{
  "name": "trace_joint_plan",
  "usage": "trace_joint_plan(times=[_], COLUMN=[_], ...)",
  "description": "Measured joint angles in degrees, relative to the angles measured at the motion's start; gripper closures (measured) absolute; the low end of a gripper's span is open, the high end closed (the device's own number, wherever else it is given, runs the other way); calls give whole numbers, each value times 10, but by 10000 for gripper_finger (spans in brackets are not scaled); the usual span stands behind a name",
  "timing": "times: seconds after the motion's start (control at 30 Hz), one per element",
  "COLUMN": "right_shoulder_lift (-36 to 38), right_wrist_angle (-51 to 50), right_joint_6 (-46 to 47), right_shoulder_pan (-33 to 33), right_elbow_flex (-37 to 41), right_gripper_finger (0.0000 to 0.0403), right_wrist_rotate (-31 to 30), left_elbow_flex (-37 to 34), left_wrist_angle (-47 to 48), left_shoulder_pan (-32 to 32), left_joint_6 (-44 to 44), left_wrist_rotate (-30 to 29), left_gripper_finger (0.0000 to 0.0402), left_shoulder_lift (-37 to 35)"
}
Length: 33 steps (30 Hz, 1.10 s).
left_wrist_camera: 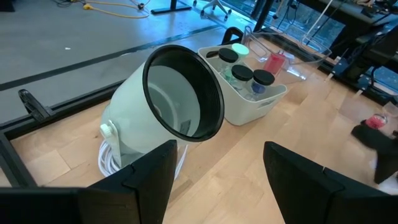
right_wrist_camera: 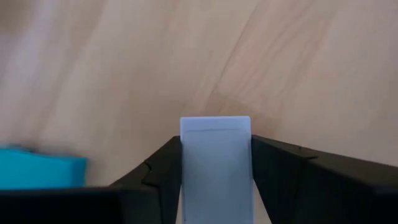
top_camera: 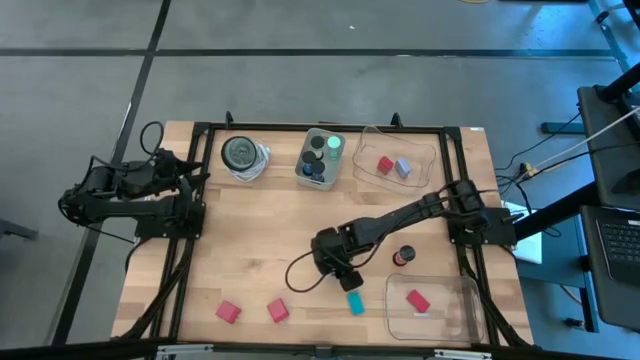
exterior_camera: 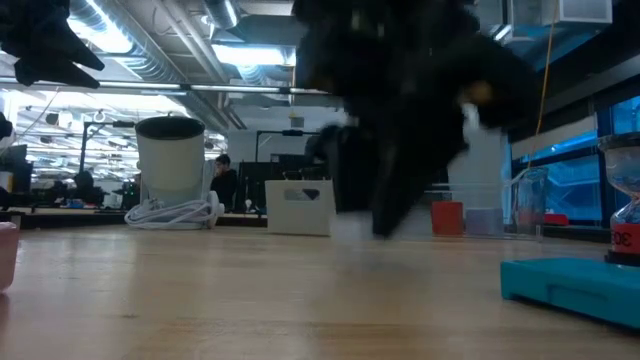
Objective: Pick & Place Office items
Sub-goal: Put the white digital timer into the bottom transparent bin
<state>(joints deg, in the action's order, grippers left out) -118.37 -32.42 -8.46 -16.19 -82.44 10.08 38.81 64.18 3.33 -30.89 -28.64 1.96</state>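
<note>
My right gripper (top_camera: 341, 276) is over the table's middle, near the front, shut on a pale lavender block (right_wrist_camera: 216, 163). A teal block (top_camera: 355, 303) lies flat on the wood just nearer the front edge, and it also shows beside my fingers in the right wrist view (right_wrist_camera: 38, 169). Two red blocks (top_camera: 228, 312) (top_camera: 278, 311) lie at the front left. A short dark cylinder (top_camera: 403, 257) stands to the right of the gripper. My left gripper (left_wrist_camera: 217, 168) waits open at the table's left edge, with nothing between its fingers. My right gripper pinches the pale lavender block by its two opposite long sides (right_wrist_camera: 184, 171), one finger (right_wrist_camera: 283, 177) on each. The fingers slant steeply down from the table's right. The block's free end (right_wrist_camera: 216, 124) sticks out past the fingertips. I cannot tell whether it is off the wood.
A clear tray (top_camera: 455, 318) at the front right holds a red block (top_camera: 417, 300). Another clear tray (top_camera: 425, 150) at the back holds a red and a lavender block. A white bin (top_camera: 303, 172) of dark cylinders and a round pale device (top_camera: 243, 155) with a coiled cord stand at the back.
</note>
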Motion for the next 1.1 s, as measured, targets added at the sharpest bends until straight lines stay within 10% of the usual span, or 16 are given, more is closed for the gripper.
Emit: trace_joint_plan(times=[0.47,1.1], right_shoulder_lift=[147,206], right_wrist_angle=[-69,-219], right_joint_6=[150,512], right_shoulder_pan=[-20,-215], right_elbow_flex=[-2,-3], right_gripper_finger=[233,236], right_wrist_rotate=[13,-61], left_elbow_flex=[0,0], left_wrist_angle=[0,0], left_shoulder_pan=[0,0], left_joint_6=[0,0], left_wrist_rotate=[0,0], left_gripper_finger=[164,164], left_shoulder_lift=[0,0])
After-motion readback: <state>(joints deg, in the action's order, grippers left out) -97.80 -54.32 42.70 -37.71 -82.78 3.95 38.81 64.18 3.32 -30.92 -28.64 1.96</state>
